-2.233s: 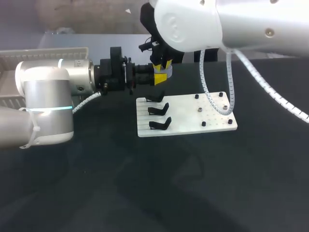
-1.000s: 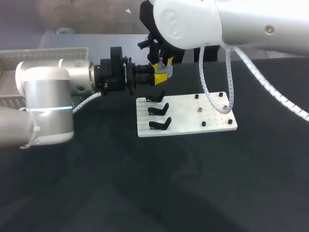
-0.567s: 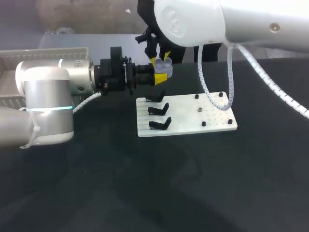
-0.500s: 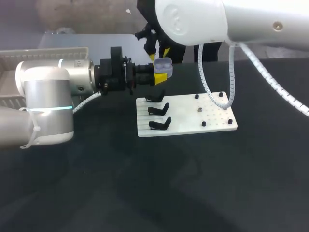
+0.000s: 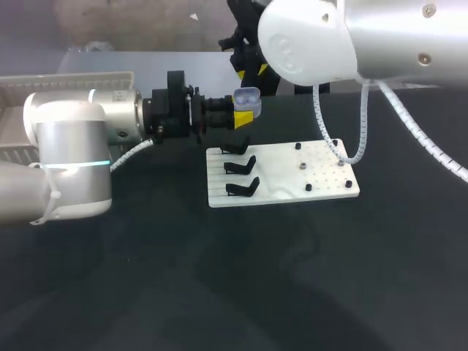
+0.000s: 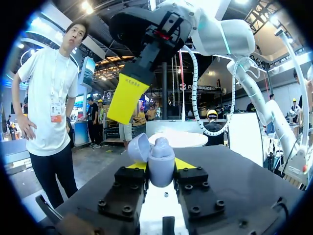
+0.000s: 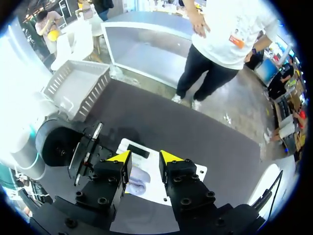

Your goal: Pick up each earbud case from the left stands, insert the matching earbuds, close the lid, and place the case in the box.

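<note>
My left gripper (image 5: 245,115) reaches in level from the left, shut on a lilac earbud case (image 5: 246,97) above the white board's far edge. Seen from the left wrist, the case (image 6: 161,166) sits between the left gripper's (image 6: 156,169) yellow tips with its lid (image 6: 138,147) swung open. My right gripper (image 5: 251,69) hangs higher and a little behind the case, open and holding nothing. From the right wrist, the right gripper (image 7: 145,157) looks down on the case (image 7: 138,185), well clear of it. Three black stands (image 5: 241,166) on the board are bare.
The white board (image 5: 322,183) lies mid-table with small black pegs on its right half. A grey slotted box (image 5: 66,80) stands at the back left, also visible as the box (image 7: 78,85) from the right wrist. My left arm's thick wrist (image 5: 73,146) spans the left side.
My right gripper has let go of the case's lid and risen up and to the right. The lid now stands open. The left arm has held still.
</note>
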`<state>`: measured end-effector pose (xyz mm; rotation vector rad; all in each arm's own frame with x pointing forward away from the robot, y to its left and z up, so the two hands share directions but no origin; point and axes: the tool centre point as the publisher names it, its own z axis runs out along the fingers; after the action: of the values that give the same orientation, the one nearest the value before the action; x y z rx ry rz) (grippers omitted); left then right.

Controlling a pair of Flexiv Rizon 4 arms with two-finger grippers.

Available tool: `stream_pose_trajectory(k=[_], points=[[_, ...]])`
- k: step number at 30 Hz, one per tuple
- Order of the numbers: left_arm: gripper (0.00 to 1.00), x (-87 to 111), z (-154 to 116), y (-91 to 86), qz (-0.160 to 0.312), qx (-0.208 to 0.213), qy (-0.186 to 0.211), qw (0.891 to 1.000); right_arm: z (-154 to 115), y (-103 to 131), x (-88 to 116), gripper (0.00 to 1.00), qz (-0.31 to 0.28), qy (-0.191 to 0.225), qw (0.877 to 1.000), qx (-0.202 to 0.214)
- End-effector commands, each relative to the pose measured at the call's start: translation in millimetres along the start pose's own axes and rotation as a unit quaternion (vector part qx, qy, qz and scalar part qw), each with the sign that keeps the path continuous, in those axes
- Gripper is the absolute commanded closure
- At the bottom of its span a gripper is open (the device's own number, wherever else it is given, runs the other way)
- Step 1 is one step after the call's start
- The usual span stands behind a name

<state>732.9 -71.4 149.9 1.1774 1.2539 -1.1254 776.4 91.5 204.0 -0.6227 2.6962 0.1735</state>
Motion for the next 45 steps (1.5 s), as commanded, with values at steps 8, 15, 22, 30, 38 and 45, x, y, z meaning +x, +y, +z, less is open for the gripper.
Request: stream_pose_trajectory(k=[8,15,22,30,38,45], points=[[1.0,0.6,0,-1.2,0.002,-0.003,-0.002,1.0,20,-6,-5,0.64,0.002,0.015,1.0,-0.008],[1.0,0.6,0,-1.2,0.002,-0.003,-0.002,1.0,20,-4,9,0.63,0.009,0.02,1.0,-0.01],[1.0,0.6,0,-1.2,0.002,-0.003,-0.002,1.0,15,1,26,0.61,0.013,0.021,1.0,-0.017],[1.0,0.6,0,-1.2,0.002,-0.003,-0.002,1.0,13,8,35,0.58,0.014,0.017,0.999,-0.024],[1.0,0.6,0,-1.2,0.002,-0.003,-0.002,1.0,-19,-8,39,0.51,0.04,-0.038,0.998,-0.011],[1.0,-12.0,-30,5.0,0.024,-0.035,0.008,0.999,-41,-27,55,0.0,0.063,-0.079,0.995,-0.007]])
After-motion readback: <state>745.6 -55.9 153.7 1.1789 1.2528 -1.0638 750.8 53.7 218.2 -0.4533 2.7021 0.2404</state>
